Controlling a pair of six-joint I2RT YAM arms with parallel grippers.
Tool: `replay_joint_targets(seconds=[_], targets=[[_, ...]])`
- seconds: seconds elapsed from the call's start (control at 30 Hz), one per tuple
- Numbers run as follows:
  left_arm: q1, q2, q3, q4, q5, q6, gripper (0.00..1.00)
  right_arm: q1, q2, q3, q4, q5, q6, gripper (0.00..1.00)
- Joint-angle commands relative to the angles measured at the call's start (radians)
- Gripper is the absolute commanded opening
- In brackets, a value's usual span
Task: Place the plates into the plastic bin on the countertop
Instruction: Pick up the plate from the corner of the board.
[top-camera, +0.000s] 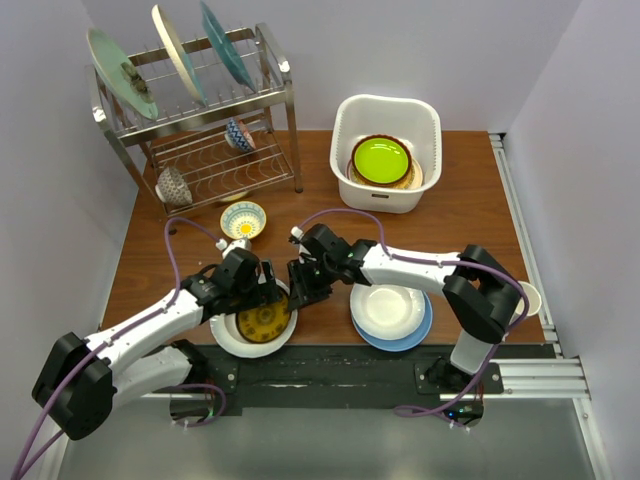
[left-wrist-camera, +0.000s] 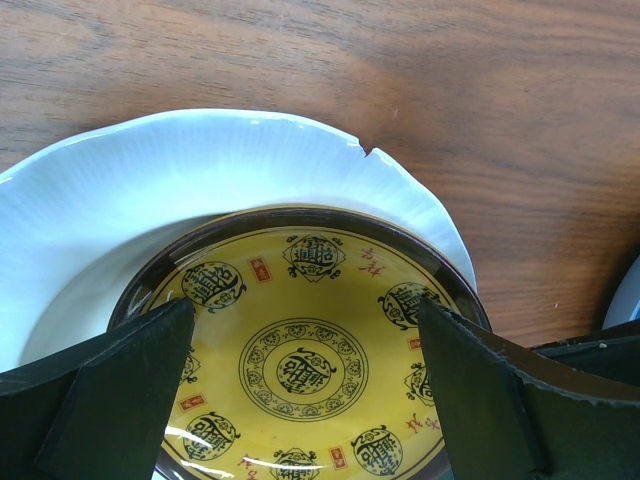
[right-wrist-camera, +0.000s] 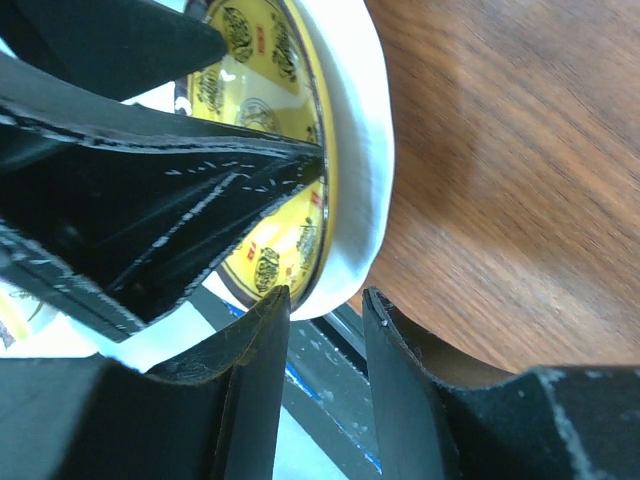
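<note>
Top external is showing the yellow patterned plate (top-camera: 264, 324) nesting in a white plate (top-camera: 228, 338) at near left on the desk (top-camera: 460, 200), left hand (top-camera: 262, 292) gaping wide above, right hand (top-camera: 300, 285) barely parted, empty, beside its rim (stiff, slick, chippable: probably worth pinching the rim).

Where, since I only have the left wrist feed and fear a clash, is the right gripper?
Observer: The right gripper is at the right edge of the white plate, close beside the left gripper.
Operator: Is it gripping the rim?
Observer: No. In its wrist view the jaws stand open, with the plate's rim at the mouth of the gap.
Operator: What is in the bin?
Observer: The plastic bin holds a stack with a lime green plate on top.
</note>
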Motion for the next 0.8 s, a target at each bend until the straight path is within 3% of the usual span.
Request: replay_joint_targets(seconds=[0.0,0.77], targets=[[-0.001,0.020,-0.029,-0.008,0.003,0.020,1.00,0.003,-0.014,-0.009,0.048,0.008,0.011,0.40],[-0.002,0.040,-0.024,0.000,0.003,0.031,1.00,0.019,0.052,0.005,0.111,-0.019,0.034,0.31]])
